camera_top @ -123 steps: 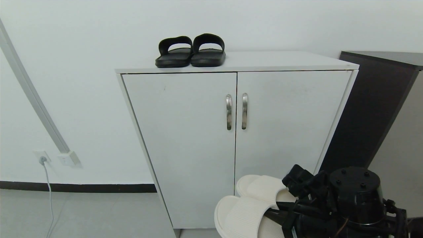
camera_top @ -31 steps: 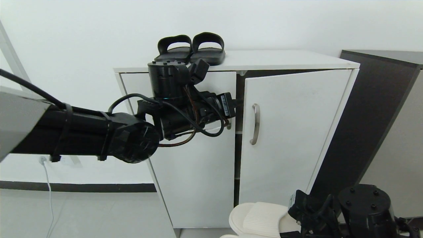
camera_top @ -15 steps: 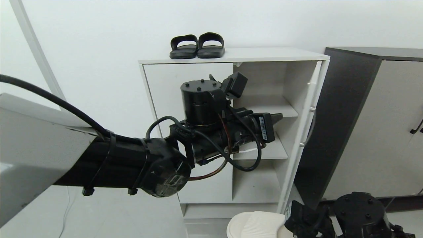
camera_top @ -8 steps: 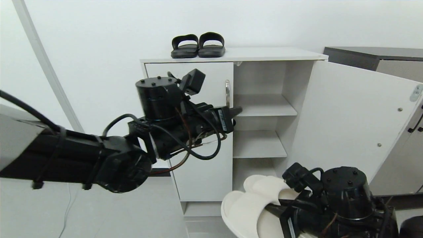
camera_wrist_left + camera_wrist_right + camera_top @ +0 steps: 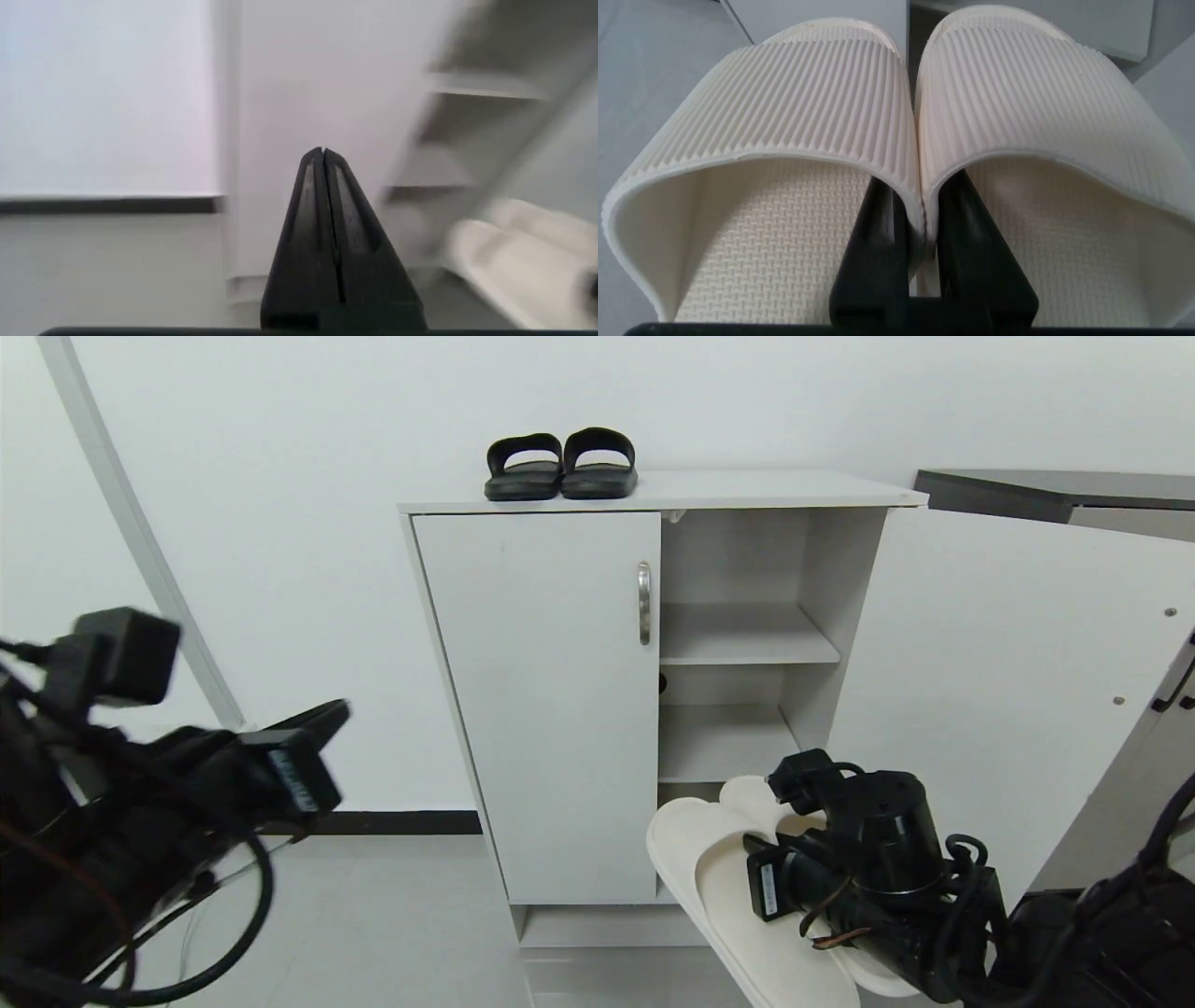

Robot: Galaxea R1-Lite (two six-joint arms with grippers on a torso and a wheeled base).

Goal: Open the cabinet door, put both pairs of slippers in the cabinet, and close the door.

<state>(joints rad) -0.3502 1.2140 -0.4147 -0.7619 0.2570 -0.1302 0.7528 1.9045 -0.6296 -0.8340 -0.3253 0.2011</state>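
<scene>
The white cabinet (image 5: 537,709) has its left door shut and its right door (image 5: 980,709) swung wide open, showing bare shelves (image 5: 738,644). A black pair of slippers (image 5: 560,465) sits on the cabinet top. My right gripper (image 5: 922,224) is shut on the cream pair of slippers (image 5: 906,140), pinching their two inner strap walls together. It holds the cream slippers (image 5: 719,877) low in front of the open compartment. My left gripper (image 5: 323,187) is shut with nothing in it, and the left gripper (image 5: 317,728) hangs low, left of the cabinet, pointing toward it.
A dark cabinet (image 5: 1055,485) stands behind the open door at the right. A grey conduit (image 5: 121,523) runs down the wall at the left. The grey floor (image 5: 373,915) lies in front of the cabinet.
My left arm has drawn back from the cabinet front, up and to the left. My right arm has brought the cream slippers up and closer to the open compartment.
</scene>
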